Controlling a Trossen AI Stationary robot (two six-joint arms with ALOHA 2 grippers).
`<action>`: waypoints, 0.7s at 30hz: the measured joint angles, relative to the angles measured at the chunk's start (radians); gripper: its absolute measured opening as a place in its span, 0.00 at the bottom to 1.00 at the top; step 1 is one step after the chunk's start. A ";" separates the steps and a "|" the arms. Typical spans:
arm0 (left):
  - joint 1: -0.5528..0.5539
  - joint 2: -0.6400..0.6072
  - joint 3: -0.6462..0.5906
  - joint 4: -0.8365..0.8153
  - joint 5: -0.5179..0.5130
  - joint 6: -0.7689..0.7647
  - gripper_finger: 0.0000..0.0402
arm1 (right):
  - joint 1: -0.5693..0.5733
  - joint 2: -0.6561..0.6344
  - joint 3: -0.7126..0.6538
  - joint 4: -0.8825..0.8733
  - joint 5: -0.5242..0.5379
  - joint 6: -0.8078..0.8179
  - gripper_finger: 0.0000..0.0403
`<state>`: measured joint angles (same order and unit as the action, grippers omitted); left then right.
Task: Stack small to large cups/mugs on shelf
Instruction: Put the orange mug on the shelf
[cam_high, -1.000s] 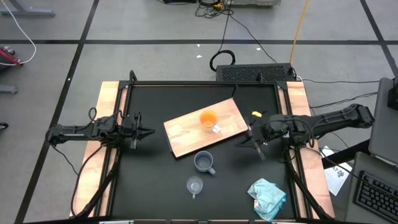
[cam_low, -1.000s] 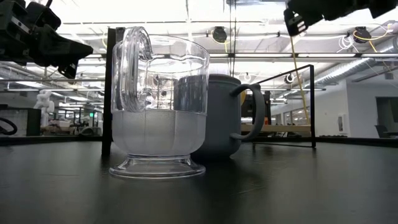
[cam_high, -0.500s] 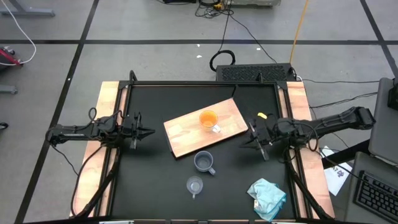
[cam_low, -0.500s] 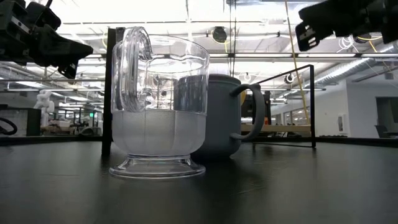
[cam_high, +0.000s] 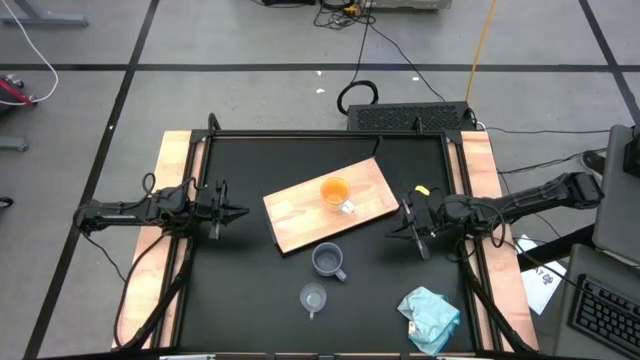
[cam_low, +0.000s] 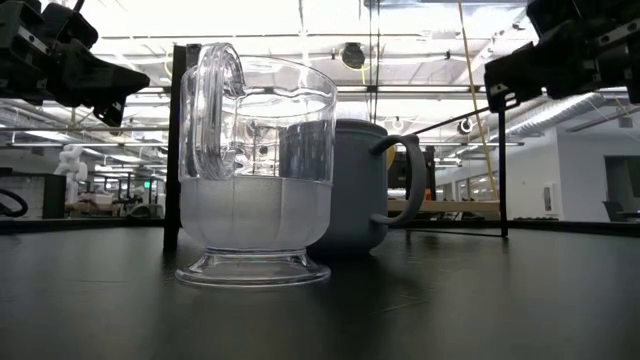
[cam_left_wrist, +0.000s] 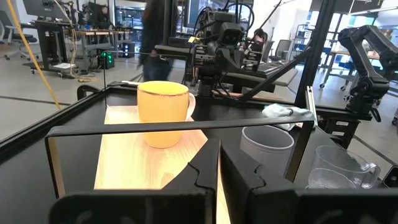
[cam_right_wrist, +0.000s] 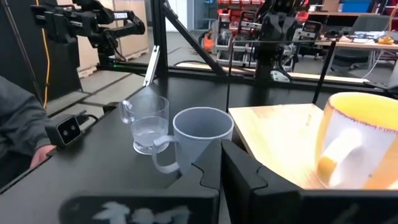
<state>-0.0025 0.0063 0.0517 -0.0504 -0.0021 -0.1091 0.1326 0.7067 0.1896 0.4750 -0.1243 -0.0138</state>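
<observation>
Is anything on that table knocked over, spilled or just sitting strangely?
Nothing is tipped or spilled. All three cups stand upright: the orange mug on the wooden board, the blue-grey mug and the clear glass cup on the black tabletop. The board lies askew to the table edges, and a crumpled teal cloth sits near a corner.

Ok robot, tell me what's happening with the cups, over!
Both grippers shut, empty: left gripper, right gripper. Orange mug on the shelf; blue-grey mug and glass cup on the table. Nothing blocking.
</observation>
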 joint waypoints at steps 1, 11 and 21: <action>0.000 0.000 0.000 0.000 0.000 0.000 0.04 | 0.000 0.000 -0.002 0.000 0.000 -0.001 0.00; 0.000 0.000 0.000 0.000 0.000 0.000 0.04 | 0.000 0.000 -0.002 -0.008 0.000 -0.063 0.00; 0.000 0.000 0.000 0.000 0.000 0.000 0.04 | -0.002 0.003 -0.002 -0.016 -0.002 -0.120 0.00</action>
<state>-0.0025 0.0066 0.0517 -0.0502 -0.0021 -0.1092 0.1310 0.7094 0.1875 0.4592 -0.1261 -0.1341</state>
